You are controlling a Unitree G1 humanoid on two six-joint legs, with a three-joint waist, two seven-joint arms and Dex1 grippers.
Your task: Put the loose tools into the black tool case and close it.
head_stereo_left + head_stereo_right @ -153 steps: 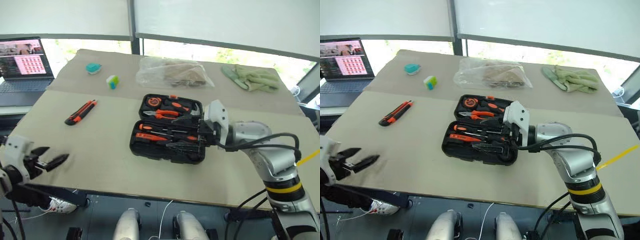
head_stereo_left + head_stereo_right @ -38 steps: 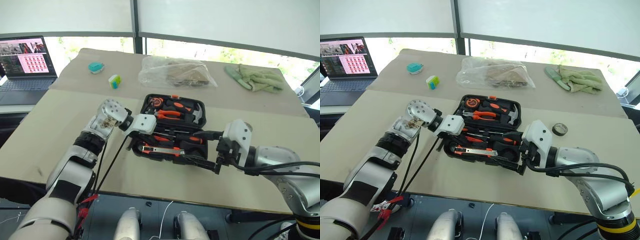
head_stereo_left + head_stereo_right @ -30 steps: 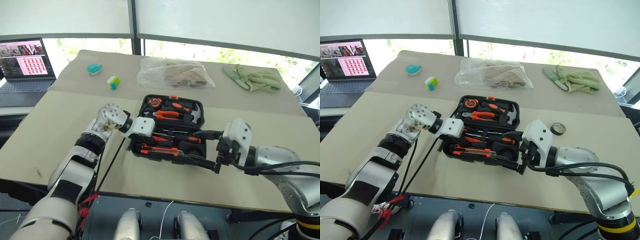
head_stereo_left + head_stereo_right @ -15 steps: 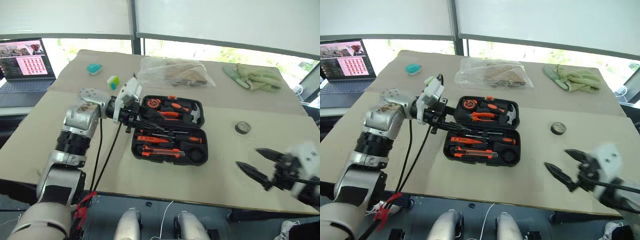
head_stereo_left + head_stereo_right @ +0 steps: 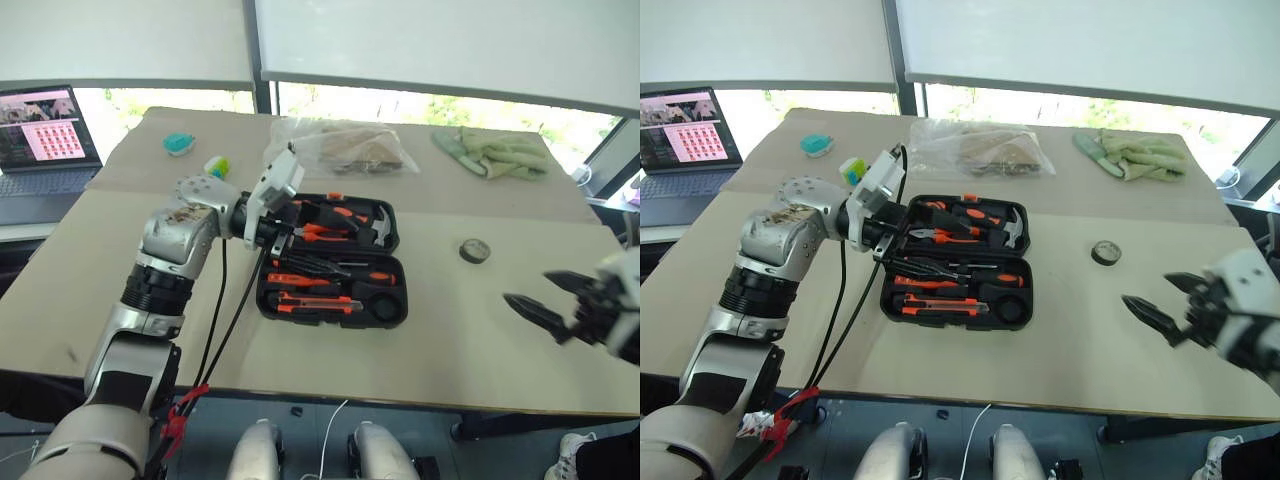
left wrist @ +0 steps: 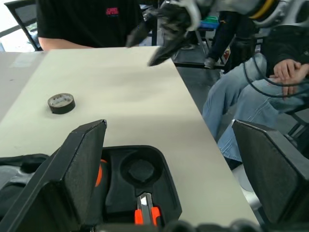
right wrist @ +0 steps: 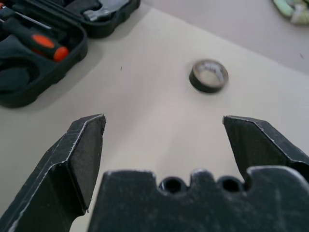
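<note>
On table (image 5: 120, 260), open tool case (image 5: 335, 262), tape roll (image 5: 473, 250)

We look down on a wide beige rectangular surface (image 5: 470, 330) with a greyer strip along its far edge. Behind it we see large windows (image 5: 400, 105) with white roller blinds (image 5: 450, 40) drawn most of the way down, bright daylight and green foliage showing beneath, and a dark vertical frame post (image 5: 262, 98) between the panes. At the far left an open laptop (image 5: 40, 140) with a lit pink-and-white screen sits on a lower grey desk. Beneath the surface the floor (image 5: 480, 460) is dark grey.
</note>
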